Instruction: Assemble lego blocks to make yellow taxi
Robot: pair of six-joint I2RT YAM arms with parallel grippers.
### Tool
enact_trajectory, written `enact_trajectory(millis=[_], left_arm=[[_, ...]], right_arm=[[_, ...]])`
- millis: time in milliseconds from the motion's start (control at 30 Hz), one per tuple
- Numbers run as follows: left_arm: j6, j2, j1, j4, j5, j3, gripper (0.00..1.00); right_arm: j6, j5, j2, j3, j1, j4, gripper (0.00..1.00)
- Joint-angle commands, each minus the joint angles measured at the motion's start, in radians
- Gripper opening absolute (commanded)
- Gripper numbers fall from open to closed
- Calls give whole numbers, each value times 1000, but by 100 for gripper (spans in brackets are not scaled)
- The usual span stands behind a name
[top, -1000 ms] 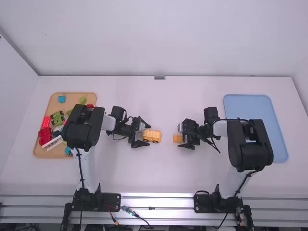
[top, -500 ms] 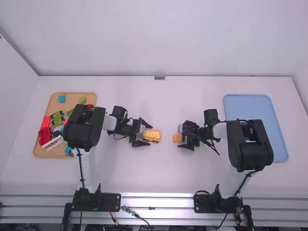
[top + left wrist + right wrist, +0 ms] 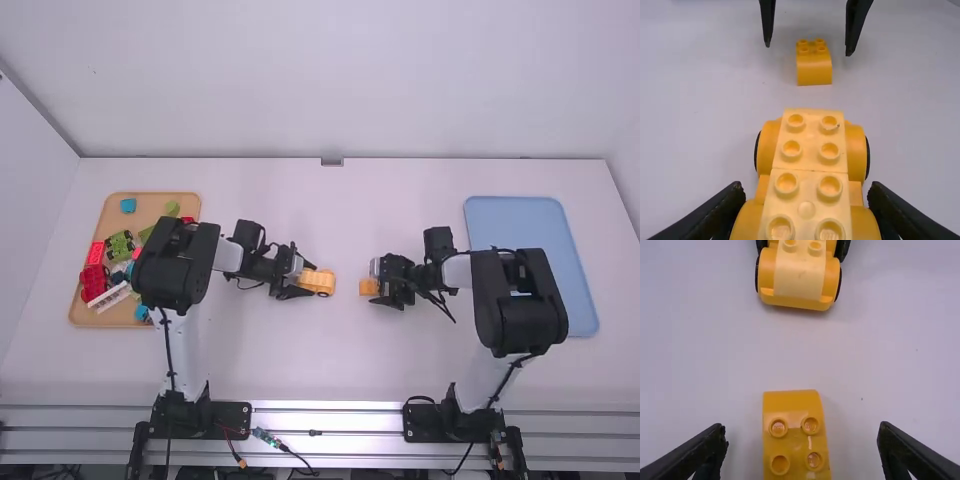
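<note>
Left pincer (image 3: 806, 187): drawn in on both flanks of a yellow plastic toy car (image 3: 811, 137) with black-edged wheels. I judge it has hold of the rear part. The car lies directly ahead of this pincer, upright, its long axis running away from the wrist and toward the other arm. Its top carries two pale yellow studded pieces end to end, eight studs counted from the left wrist.

Right pincer (image 3: 801, 426): fingers well spread, nothing gripped. One small orange-yellow block (image 3: 794, 402) with four studs sits between them, apart from both, studs up. Its smooth rounded end faces the car. Right arm is the nearer to the block, left arm to the car; a gap of white desk (image 3: 300, 370) separates the two things, which lie roughly in line.

Next move, my guess: right pincer closes on the block's sides, then lifts it onto the car's studs while the left steadies. Risk: studs landing askew, or the car rolling if the hold is light.

Further out: behind the left pincer, one tan tray (image 3: 155, 203) of mixed red, green, blue and white pieces, too overlapped to count. Behind the right pincer, one pale blue tray (image 3: 515, 215), partly under that arm.
</note>
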Motion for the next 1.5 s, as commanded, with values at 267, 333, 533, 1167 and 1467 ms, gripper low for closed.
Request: enact_trajectory(millis=[267,333,533,1167,1467], left_arm=[[-7,11,-9,-3,18,-6,65],[-10,11,-12,-3,15,-6,65],[-9,11,-16,-1,15,-6,65],[-12,11,-18,-3,6,-7,56],[-7,11,-23,-13,-44,-13,52]], right_arm=[[-54,-105,59,-6,-41,14,88],[-55,-144,82,2,-61,22,89],[-55,-179,131,77,-81,-83,86],[-285,-214,255,268,-67,-432,81],[-211,-217,255,236,-67,-352,81]])
